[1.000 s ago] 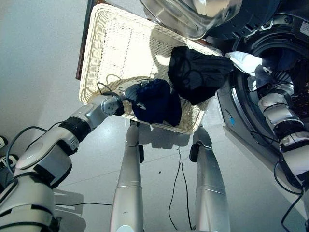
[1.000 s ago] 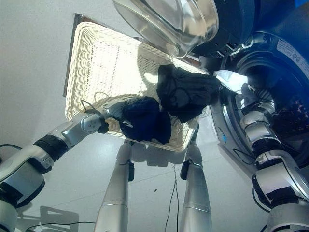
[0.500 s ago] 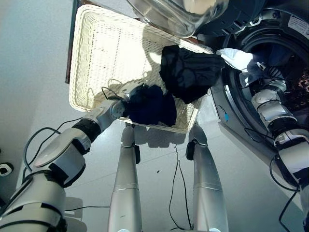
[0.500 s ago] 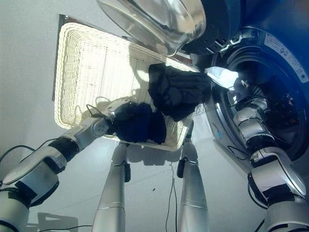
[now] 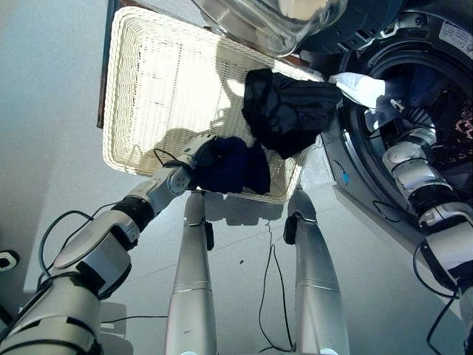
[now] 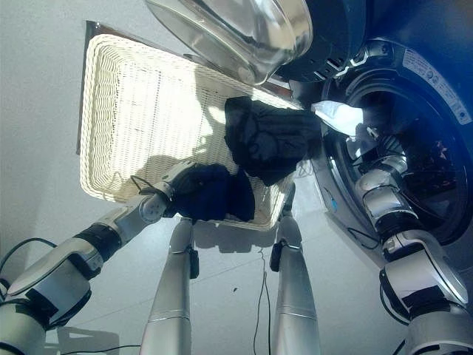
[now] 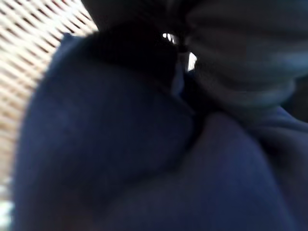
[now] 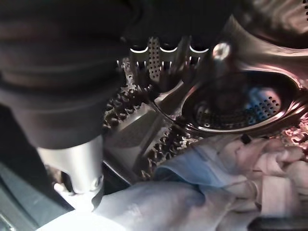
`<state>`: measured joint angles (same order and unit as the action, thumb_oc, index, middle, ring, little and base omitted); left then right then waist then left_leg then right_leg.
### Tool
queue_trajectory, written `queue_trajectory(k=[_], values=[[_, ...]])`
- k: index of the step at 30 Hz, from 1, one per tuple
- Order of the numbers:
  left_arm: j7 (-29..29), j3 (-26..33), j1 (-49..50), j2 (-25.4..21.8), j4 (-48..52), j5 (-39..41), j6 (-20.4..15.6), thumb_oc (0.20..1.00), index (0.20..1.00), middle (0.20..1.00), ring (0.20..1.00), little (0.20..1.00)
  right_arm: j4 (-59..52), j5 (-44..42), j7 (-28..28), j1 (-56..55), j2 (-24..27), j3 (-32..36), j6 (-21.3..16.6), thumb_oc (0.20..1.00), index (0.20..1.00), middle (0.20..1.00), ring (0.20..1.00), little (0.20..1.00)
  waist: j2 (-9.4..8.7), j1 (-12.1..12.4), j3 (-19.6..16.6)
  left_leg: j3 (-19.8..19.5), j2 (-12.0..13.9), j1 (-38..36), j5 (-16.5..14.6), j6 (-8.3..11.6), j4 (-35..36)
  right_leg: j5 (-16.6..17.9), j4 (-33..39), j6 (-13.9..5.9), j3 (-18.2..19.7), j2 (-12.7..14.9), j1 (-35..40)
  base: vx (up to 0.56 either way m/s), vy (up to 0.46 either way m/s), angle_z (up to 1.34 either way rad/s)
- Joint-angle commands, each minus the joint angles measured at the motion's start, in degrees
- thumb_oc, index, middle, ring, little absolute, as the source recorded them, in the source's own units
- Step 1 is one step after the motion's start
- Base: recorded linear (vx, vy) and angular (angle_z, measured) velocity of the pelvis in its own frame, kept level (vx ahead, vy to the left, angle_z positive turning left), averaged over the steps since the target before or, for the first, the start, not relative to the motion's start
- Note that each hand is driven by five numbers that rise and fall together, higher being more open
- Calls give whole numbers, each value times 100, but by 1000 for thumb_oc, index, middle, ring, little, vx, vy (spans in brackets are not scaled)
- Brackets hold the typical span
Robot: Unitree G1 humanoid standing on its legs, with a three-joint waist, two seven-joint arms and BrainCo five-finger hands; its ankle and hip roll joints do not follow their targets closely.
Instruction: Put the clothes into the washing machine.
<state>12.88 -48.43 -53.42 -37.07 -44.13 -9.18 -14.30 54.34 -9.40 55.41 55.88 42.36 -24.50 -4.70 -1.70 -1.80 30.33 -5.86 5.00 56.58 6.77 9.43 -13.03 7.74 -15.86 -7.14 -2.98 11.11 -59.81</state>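
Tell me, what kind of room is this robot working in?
Probably a laundry area: a front-loading washer with its door open, a wicker basket of dark clothes beside it, on a plain pale floor.

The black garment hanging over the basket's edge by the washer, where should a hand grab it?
Grip the black garment at its bunched top fold, which lies on the wicker basket rim. Probably come from the washing machine side: it drapes over that edge, so a pull that way should lift it free.

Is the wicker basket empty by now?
No, the wicker basket holds a dark blue garment where the left hand is, and a black garment drapes its rim.
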Motion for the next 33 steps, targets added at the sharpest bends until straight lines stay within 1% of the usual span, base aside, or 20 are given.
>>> queue_trajectory(k=[1, 2, 4, 8, 11, 16, 20, 26, 30, 33], values=[[-67, 174, 486, -91, 502, 326, -14, 1000, 1000, 1000, 1000, 1000, -243, 144, 213, -278, 485, 305, -43, 1000, 1000, 1000, 1000, 1000, 130, 151, -53, 231, -455, 176, -97, -644, -248, 338, 133, -67, -393, -422, 81, 0, 0, 0], [-96, 205, 543, -191, 729, 348, 89, 1000, 1000, 1000, 1000, 1000, -288, 163, 193, -389, 523, 399, -62, 1000, 1000, 1000, 1000, 1000, 152, 169, -53, 227, -467, 156, -102, -648, -244, 331, 132, -71, -408, -406, 101, 0, 0, 0], [-188, 232, 567, -263, 848, 443, 121, 1000, 1000, 1000, 1000, 1000, -316, 164, 169, -424, 552, 447, -47, 1000, 1000, 1000, 1000, 1000, 169, 185, -53, 218, -473, 154, -107, -649, -250, 327, 125, -72, -414, -393, 103, 0, 0, 0], [-706, 276, 667, -404, 1231, 698, 251, 1000, 1000, 1000, 1000, 1000, -367, 184, 126, -524, 602, 554, -42, 1000, 1000, 1000, 1000, 1000, 226, 220, -53, 215, -473, 169, -121, -657, -276, 315, 92, -78, -430, -358, 86, 0, 0, 0], [-1020, 293, 670, -430, 1328, 760, 260, 1000, 1000, 1000, 1000, 1000, -367, 191, 101, -519, 620, 572, -35, 1000, 1000, 1000, 1000, 1000, 237, 228, -53, 221, -472, 182, -123, -662, -287, 311, 81, -79, -437, -352, 75, 0, 0, 0], [-1513, 147, 550, -516, 1480, 999, 363, 1000, 1000, 1000, 1000, 1000, -293, 165, 52, -452, 672, 552, -52, 1000, 1000, 1000, 1000, 1000, 257, 216, -53, 232, -472, 207, -130, -664, -326, 326, 58, -86, -422, -354, 45, 0, 0, 0], [-1763, -9, 470, -554, 1474, 1046, 488, 1000, 1000, 1000, 1000, 1000, -219, 159, 48, -379, 677, 496, -65, 1000, 1000, 1000, 1000, 1000, 264, 205, -53, 242, -466, 222, -130, -665, -352, 337, 49, -86, -402, -361, 33, 0, 0, 0], [-1873, -207, 409, -571, 1445, 837, 687, 1000, 1000, 1000, 1000, 1000, -175, 140, 27, -300, 673, 432, -68, 1000, 1000, 1000, 1000, 1000, 250, 192, -53, 256, -448, 249, -134, -666, -361, 339, 49, -87, -394, -379, 14, 0, 0, 0], [-1989, -444, 282, -567, 1361, 453, 865, 1000, 1000, 1000, 1000, 1000, -58, 112, -7, -191, 657, 361, -107, 1000, 1000, 1000, 1000, 1000, 224, 183, -53, 254, -452, 257, -147, -672, -386, 342, 52, -85, -396, -397, 20, 0, 0, 0], [-1837, -594, 195, -588, 1325, 169, 939, 1000, 1000, 1000, 1000, 1000, 20, 92, -9, -139, 643, 315, -156, 1000, 1000, 1000, 1000, 1000, 208, 178, -53, 251, -449, 252, -149, -669, -379, 356, 73, -89, -401, -405, 29, 0, 0, 0]])
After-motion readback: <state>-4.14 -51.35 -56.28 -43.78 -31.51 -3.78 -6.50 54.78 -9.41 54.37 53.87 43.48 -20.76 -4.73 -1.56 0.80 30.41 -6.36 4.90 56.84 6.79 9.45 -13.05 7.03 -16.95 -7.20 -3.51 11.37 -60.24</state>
